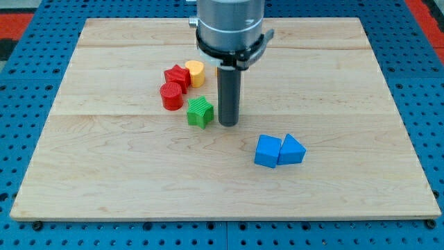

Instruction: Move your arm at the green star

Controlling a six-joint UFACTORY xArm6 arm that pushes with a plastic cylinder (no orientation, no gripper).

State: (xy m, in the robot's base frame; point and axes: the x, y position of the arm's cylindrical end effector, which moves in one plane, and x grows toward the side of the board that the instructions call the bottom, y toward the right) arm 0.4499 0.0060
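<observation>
The green star (pixel 200 112) lies on the wooden board (pixel 104 180), a little left of the middle. My tip (pixel 228 123) is down on the board just to the right of the green star, a small gap apart from it. The rod rises straight up to the arm's grey body at the view's top.
A red star (pixel 177 75), a red cylinder (pixel 171 96) and a yellow heart (pixel 195 72) cluster just above and left of the green star. Two blue blocks, a cube (pixel 267 151) and a triangle-like one (pixel 291 150), touch at lower right of my tip.
</observation>
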